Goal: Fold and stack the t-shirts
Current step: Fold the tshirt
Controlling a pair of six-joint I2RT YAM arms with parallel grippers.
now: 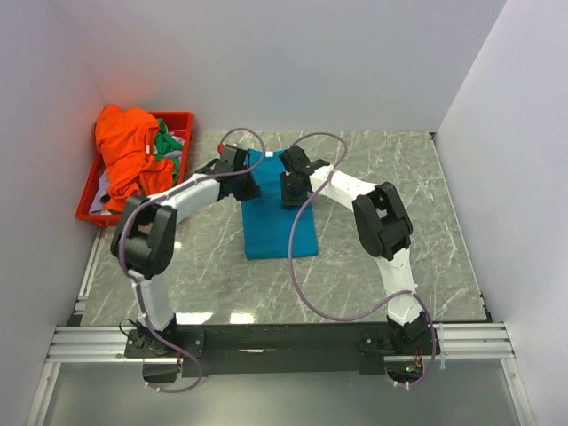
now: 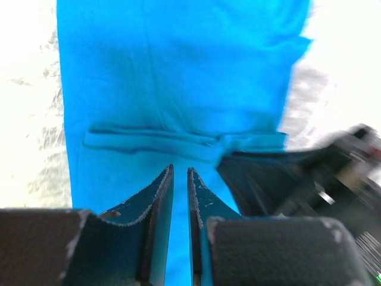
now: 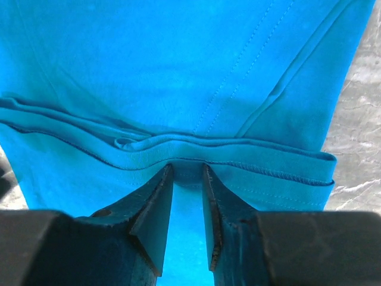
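Lying folded at the centre of the table (image 1: pixel 390 177): teal-blue t-shirt (image 1: pixel 266 226). Left gripper (image 2: pixel 180 168) and right gripper (image 3: pixel 187 167) are over its middle, jaws slightly parted, pinching nothing.

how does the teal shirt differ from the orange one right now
The teal shirt lies flat on the table, folded into a long strip; the orange shirt is a crumpled heap. The teal shirt has the left gripper and right gripper over its middle; the orange shirt lies untouched, spilling over the red tray. Both are plain, single-coloured cloth.
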